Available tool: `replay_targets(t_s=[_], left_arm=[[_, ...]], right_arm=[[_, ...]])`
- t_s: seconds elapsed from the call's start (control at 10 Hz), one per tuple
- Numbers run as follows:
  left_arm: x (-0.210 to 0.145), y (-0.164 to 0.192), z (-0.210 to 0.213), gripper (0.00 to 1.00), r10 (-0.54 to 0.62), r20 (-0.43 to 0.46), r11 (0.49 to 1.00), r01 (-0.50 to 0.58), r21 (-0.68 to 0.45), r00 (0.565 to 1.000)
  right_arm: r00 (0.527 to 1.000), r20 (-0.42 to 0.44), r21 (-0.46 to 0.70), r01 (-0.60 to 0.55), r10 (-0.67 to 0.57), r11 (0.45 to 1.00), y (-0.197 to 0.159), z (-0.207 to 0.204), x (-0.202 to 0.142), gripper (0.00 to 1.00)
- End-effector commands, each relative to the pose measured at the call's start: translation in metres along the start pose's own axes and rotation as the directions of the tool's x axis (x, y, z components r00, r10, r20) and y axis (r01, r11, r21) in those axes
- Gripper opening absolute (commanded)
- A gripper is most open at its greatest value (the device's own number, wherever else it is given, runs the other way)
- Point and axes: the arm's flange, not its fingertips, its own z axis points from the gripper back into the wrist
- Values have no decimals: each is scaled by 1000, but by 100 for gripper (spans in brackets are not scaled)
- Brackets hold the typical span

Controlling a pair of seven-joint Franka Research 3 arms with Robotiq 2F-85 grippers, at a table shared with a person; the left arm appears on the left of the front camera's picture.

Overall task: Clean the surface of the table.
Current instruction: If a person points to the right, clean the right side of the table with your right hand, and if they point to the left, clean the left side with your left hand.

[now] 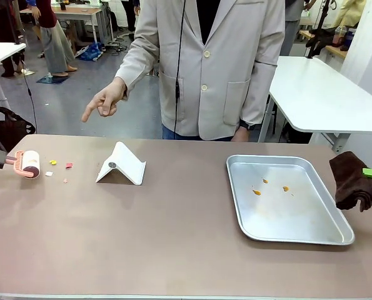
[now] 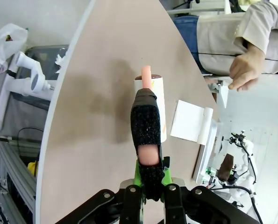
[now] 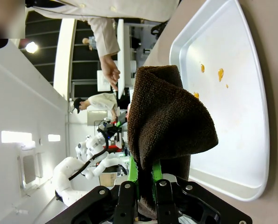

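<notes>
The brownish worktop [image 1: 160,237] spans the foreground. At its left edge, the left tool [image 2: 150,179] is clamped on a lint roller [image 1: 29,164]. At the right edge, the right tool [image 3: 143,179] grips a brown cloth [image 1: 351,181] beside the metal tray [image 1: 298,212]. Small scraps [image 1: 59,165] lie near the roller. Beyond the far edge, a person's hand [image 1: 104,100] points downward.

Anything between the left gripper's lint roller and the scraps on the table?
Nothing visible. The lint roller, held in the shut left gripper, is just left of the scraps, with bare table between them. The white folded stand lies beyond them, farther right.
</notes>
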Motion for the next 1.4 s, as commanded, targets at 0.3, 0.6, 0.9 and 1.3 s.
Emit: replay_targets(t_s=[0.3,0.6,0.9,1.3], left_arm=[[1,6,-13,16,-73,-30,996,75,52,997],[-2,10,-29,16,-89,-42,989,93,113,995],[-4,8,-49,16,-89,-78,987,99,126,993],[5,-11,-83,16,-62,-113,993,73,97,992]], right_arm=[[1000,5,2,4,-4,1000,4,2,0,0],[1000,5,2,4,-4,1000,4,2,0,0],[1000,5,2,4,-4,1000,4,2,0,0],[1000,5,2,4,-4,1000,4,2,0,0]])
